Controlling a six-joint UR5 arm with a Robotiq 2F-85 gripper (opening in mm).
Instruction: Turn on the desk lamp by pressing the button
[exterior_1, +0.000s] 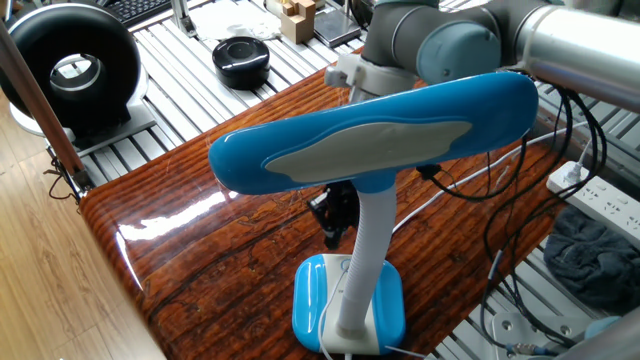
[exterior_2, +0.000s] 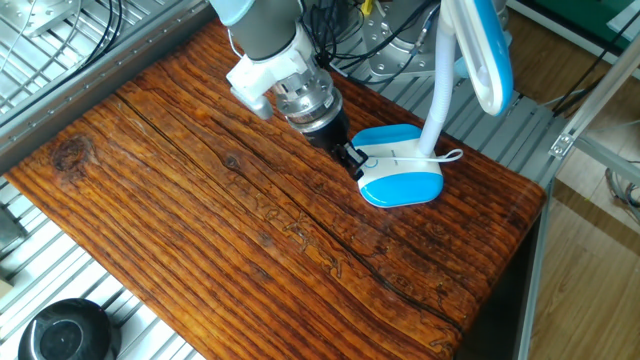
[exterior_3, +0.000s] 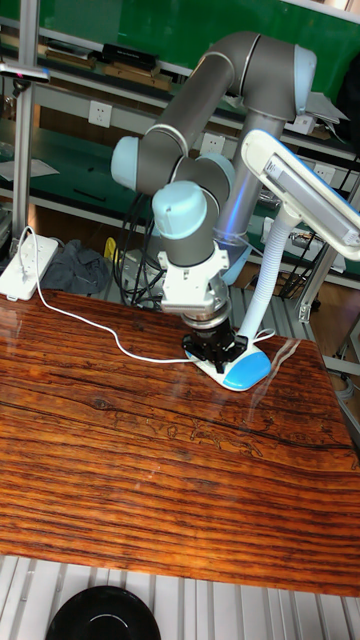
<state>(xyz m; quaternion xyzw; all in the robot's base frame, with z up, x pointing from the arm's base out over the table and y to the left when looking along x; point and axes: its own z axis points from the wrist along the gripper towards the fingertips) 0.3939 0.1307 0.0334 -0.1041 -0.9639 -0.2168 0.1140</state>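
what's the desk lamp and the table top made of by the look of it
Desk lamp: probably moulded plastic, glossy blue and white, with smooth rounded edges and highlights. Table top: looks like dark wood with strong grain, under a shiny lacquer that reflects light; possibly a veneer.

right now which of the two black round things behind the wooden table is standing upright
The big black ring-shaped device at far left stands upright on its base; the small flat black disc lies flat on the slats.

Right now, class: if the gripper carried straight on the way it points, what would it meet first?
Most likely the desk lamp: the gripper points down at the white edge of its base, by the round button. Whether it touches is unclear.
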